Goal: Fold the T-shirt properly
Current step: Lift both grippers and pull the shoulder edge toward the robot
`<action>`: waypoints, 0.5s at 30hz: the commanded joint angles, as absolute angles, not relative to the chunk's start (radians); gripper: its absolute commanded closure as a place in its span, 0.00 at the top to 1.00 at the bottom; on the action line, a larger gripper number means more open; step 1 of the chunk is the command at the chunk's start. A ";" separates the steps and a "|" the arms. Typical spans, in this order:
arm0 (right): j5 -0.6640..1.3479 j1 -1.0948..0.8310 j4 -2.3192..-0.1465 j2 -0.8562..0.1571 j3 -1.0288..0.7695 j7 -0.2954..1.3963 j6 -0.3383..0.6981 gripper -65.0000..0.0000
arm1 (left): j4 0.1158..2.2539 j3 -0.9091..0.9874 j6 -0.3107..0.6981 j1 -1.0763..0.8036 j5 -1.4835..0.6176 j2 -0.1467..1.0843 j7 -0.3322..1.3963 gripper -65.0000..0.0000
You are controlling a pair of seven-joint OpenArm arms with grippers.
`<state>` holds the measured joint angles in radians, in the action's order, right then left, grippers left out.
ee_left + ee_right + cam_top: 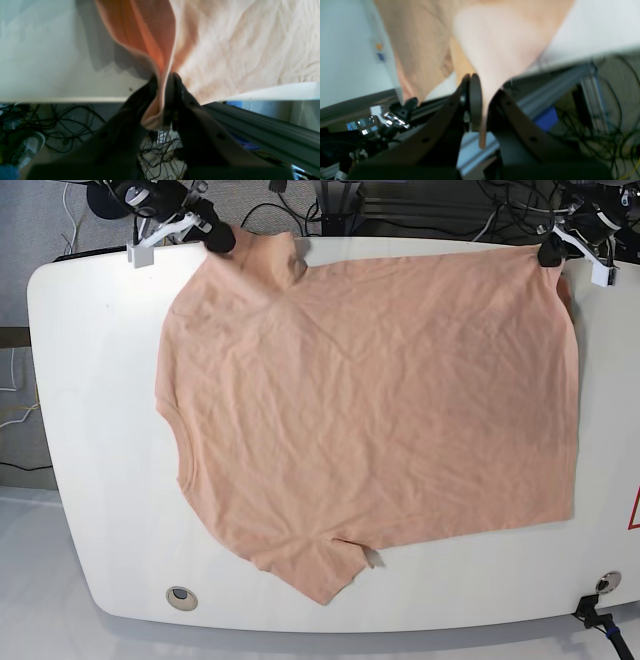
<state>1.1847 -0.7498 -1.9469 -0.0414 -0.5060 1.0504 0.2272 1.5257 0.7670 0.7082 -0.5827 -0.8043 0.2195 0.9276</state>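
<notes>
The peach T-shirt (370, 400) lies spread sideways on the white table (100, 430), neckline to the left and hem to the right. My right gripper (215, 235) is at the far left corner, shut on the far sleeve. In the right wrist view the right gripper (485, 96) pinches a fold of the T-shirt (492, 42). My left gripper (552, 248) is at the far right, shut on the hem corner. In the left wrist view the left gripper (165, 77) clamps a bunched edge of the T-shirt (237, 50) just beyond the table's edge.
The near sleeve (320, 565) lies close to the table's front edge. A round grommet (180, 596) sits at the front left. Cables (62, 125) and a metal frame rail (262, 125) lie below the far edge.
</notes>
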 commanded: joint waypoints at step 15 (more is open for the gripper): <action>1.271 -0.524 -1.943 -0.050 -0.509 1.046 0.236 0.00 | 1.438 0.748 0.698 -0.259 -0.746 0.228 0.974 0.00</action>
<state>1.2461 -0.5411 -1.9373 -0.0444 -0.5056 1.0531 0.2276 1.4284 0.7555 0.6926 -0.2741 -0.7292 0.2111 0.9836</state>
